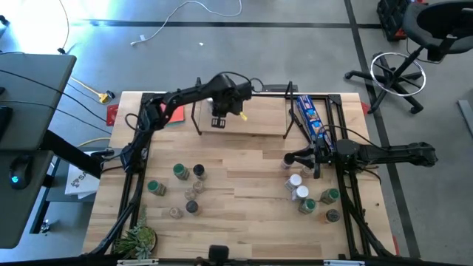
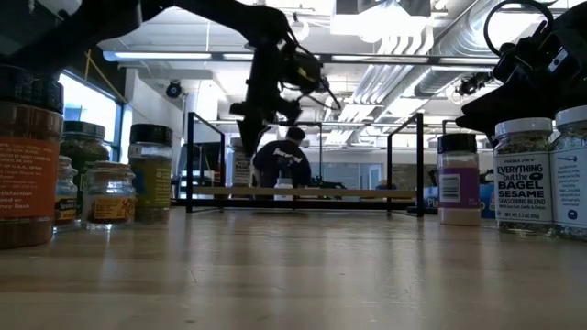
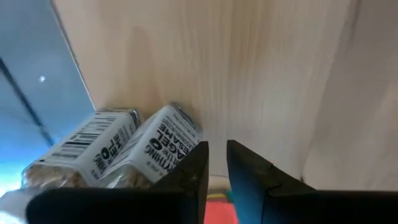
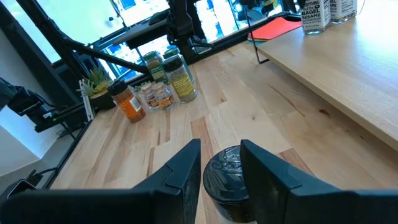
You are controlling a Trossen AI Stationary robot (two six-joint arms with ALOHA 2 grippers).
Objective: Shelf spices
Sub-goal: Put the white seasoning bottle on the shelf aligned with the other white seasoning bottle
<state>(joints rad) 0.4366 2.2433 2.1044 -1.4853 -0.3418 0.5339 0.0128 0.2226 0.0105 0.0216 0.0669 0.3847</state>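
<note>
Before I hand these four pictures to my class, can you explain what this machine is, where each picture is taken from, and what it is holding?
It is a robot with two dark arms at a wooden table, each ending in a two-finger gripper. One picture looks straight down, one looks level across the tabletop, and two come from cameras on the wrists.

Small spice jars stand in two groups. At the back is the shelf, a wooden board in a black wire frame, with a blue packet beside it.

The left gripper hangs over the shelf beside two sesame seasoning jars already there; its fingers are nearly together with nothing visible between them. The right gripper straddles a black-lidded jar.
</note>
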